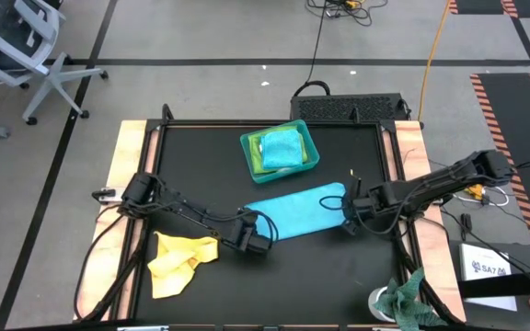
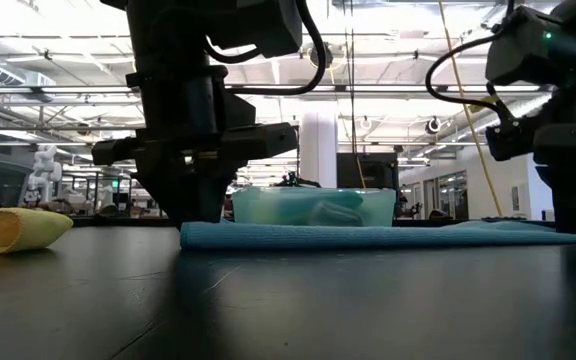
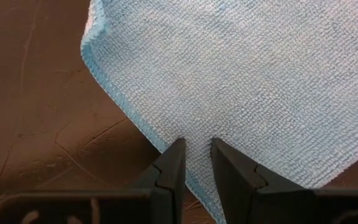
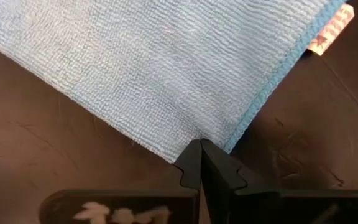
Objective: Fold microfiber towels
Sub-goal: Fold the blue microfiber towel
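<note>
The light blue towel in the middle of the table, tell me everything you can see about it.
The light blue towel is a soft, looped cloth with a stitched darker blue hem. It lies flat and stretched long on the black table, slanting between the two arms, already folded to a narrow strip. The left tool sits at one end with fingers slightly apart over the hem; the right tool is pinched shut on the opposite corner. A small tag sticks out there.

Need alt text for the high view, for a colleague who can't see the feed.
Top-down view: a light blue towel lies flat mid-table, the left gripper at its near-left edge and the right gripper shut on its right end. A teal tray holding folded towels sits behind; a crumpled yellow towel lies front-left.
</note>
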Robot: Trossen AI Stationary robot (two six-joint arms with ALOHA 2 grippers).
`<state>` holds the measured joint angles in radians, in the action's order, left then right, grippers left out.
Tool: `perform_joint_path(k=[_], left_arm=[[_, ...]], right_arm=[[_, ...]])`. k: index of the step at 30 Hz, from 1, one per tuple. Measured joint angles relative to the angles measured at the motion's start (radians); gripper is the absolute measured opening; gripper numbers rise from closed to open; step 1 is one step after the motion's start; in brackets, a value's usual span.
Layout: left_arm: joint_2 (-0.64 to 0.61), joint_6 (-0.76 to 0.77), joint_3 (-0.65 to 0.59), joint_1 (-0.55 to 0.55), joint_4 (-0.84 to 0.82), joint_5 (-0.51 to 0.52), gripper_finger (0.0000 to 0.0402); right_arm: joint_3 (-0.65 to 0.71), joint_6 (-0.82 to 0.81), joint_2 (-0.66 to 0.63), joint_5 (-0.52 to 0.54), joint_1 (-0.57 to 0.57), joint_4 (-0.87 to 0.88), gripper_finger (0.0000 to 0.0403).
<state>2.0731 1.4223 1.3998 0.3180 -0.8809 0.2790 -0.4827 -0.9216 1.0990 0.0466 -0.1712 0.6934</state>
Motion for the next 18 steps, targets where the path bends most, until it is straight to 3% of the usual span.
perform_joint_path(k=[6,18], left_arm=[[0.000,-0.003,0.000,0.000,0.001,0.000,0.0081],[0.000,-0.005,0.000,0.000,0.002,0.004,0.0081]], right_arm=[[0.057,-0.009,-0.001,-0.001,0.000,0.003,0.0000],[0.009,0.009,-0.071,-0.089,-0.001,0.042,0.0000]])
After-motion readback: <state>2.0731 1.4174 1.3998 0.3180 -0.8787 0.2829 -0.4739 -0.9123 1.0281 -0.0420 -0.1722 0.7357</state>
